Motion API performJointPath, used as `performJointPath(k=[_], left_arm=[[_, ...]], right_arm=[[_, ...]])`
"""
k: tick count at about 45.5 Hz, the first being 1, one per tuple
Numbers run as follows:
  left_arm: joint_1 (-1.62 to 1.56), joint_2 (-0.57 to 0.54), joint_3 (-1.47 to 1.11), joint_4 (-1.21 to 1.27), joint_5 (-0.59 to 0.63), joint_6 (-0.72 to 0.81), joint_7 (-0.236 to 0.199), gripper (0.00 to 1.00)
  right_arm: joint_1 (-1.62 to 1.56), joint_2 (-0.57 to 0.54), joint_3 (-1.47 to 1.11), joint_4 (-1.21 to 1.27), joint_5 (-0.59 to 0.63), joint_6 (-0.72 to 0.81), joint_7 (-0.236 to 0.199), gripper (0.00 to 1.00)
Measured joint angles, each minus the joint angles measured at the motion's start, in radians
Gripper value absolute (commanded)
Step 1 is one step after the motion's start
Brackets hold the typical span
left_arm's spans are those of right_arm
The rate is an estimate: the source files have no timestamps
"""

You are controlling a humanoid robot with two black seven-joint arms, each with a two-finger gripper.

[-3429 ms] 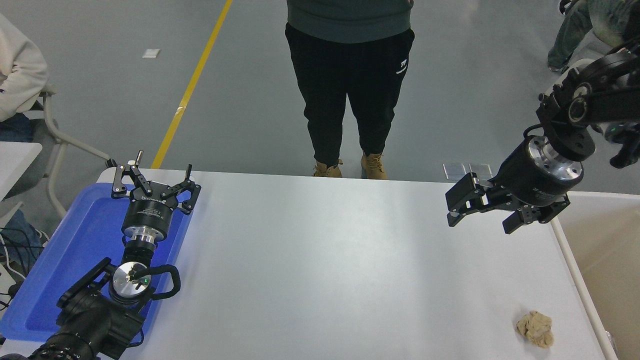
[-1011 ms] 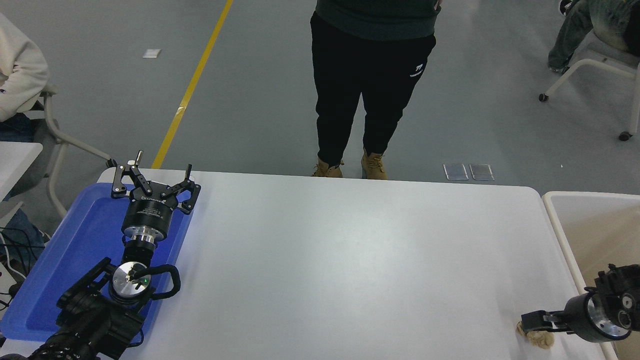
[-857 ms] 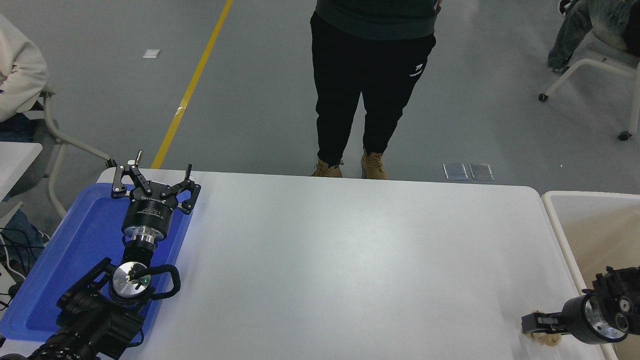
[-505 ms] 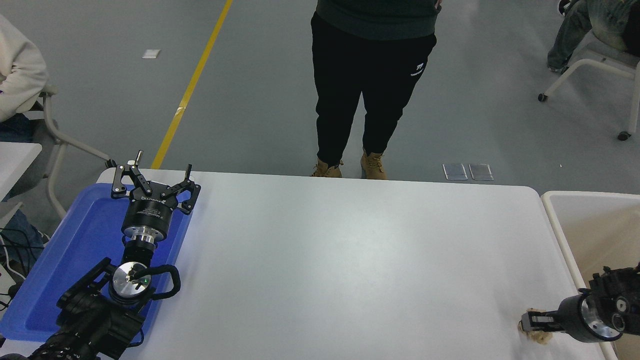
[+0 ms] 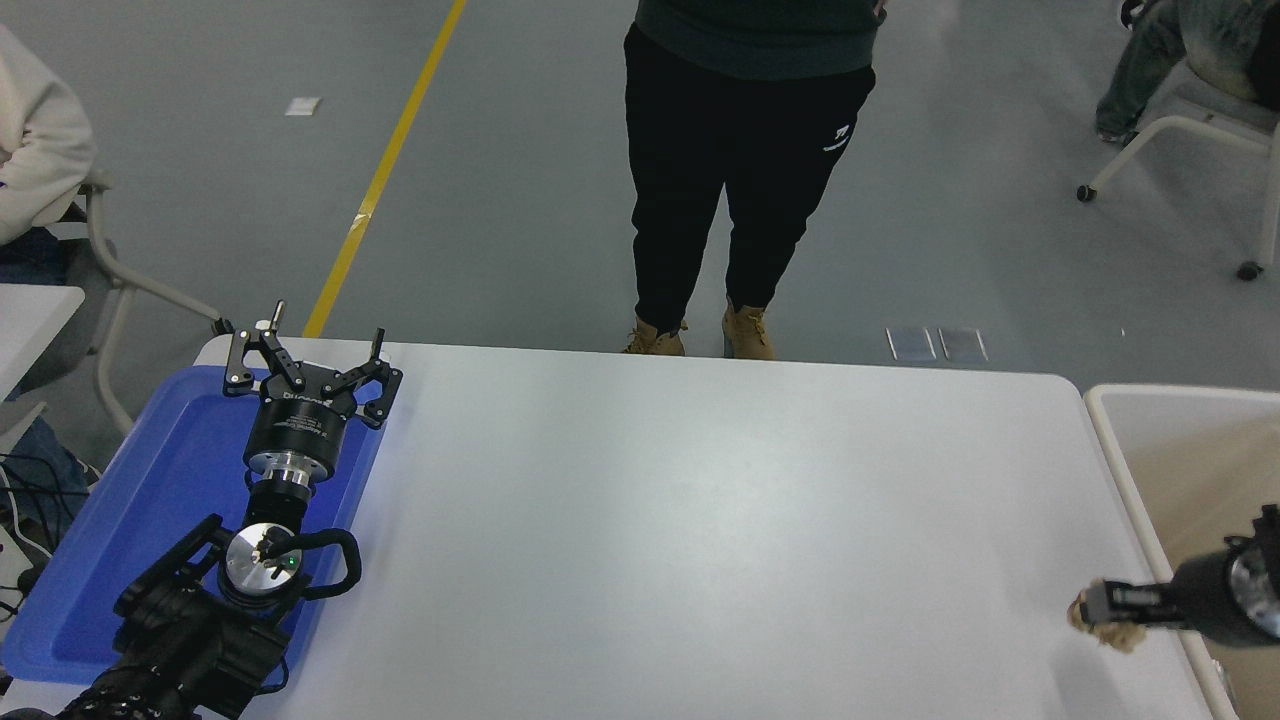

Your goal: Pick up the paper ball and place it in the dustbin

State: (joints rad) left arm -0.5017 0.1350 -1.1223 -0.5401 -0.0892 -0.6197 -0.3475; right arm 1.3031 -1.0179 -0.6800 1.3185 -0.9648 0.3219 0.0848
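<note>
Nearest you, at the lower left, your left arm sits parked over the shallow blue plastic tray (image 5: 120,520), its left pincer (image 5: 312,366) pointing away from you with the black fingers spread wide and nothing between them. At the lower right edge, your right arm reaches in sideways, and the right pincer (image 5: 1098,606) is clamped narrow on the small crumpled wad of tan-beige paper (image 5: 1108,624). You can see the paper ball bulging out around the fingertips, tan lumps showing at the tip and hanging below the fingers. It appears lifted just off the white bench (image 5: 700,520), close to the bench's right edge, with a faint shadow under it. Just beside it to the right lies the large rectangular dustbin (image 5: 1130,470) with its rounded off-white plastic rim and beige interior; the ball is not over the opening. Farther off, at the bench's far side, a person in black trousers (image 5: 735,160) and tan boots stands on the grey floor, near a yellow floor line (image 5: 385,170).
</note>
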Motion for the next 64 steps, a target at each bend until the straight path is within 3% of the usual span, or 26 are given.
performJointPath(k=[15,37,54,64], left_arm=[[0.0,0.0,0.001,0.0,0.001,-0.002,0.001,1.0],[0.0,0.0,0.001,0.0,0.002,-0.002,0.001,1.0],[0.0,0.0,0.001,0.0,0.001,-0.002,0.001,1.0],[0.0,0.0,0.001,0.0,-0.001,0.0,0.0,1.0]], right_arm=[[0.316,-0.071,-0.204,0.06,-0.035,0.124,-0.004,0.0],[0.712,-0.051,-0.509,0.113,-0.045,0.228,-0.004,0.0],[0.812,-0.045,-0.56,0.115,-0.089,0.28,-0.005,0.0],[0.772,-0.063,-0.531,-0.024,-0.145,0.283,-0.003,0.0]])
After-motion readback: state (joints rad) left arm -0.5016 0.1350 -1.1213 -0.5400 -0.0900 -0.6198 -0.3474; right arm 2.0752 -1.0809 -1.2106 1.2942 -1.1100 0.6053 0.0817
